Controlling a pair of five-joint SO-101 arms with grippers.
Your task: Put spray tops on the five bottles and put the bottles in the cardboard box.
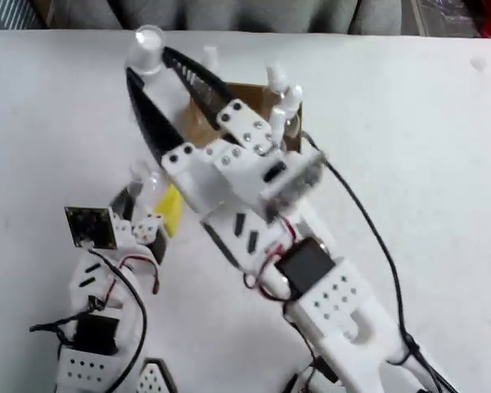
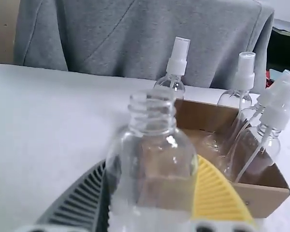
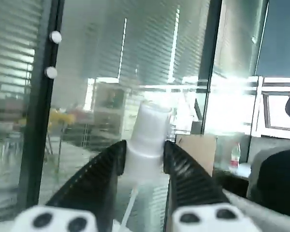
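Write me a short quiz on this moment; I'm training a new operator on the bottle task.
1. True or false: the bottle in the left claw is already capped.
2. What does the right claw grip? A. a sponge B. a spray top C. nothing
3. How many other bottles, at the box, already wear tops?

Key: 1. False, its neck is open. 2. B. 3. Four.
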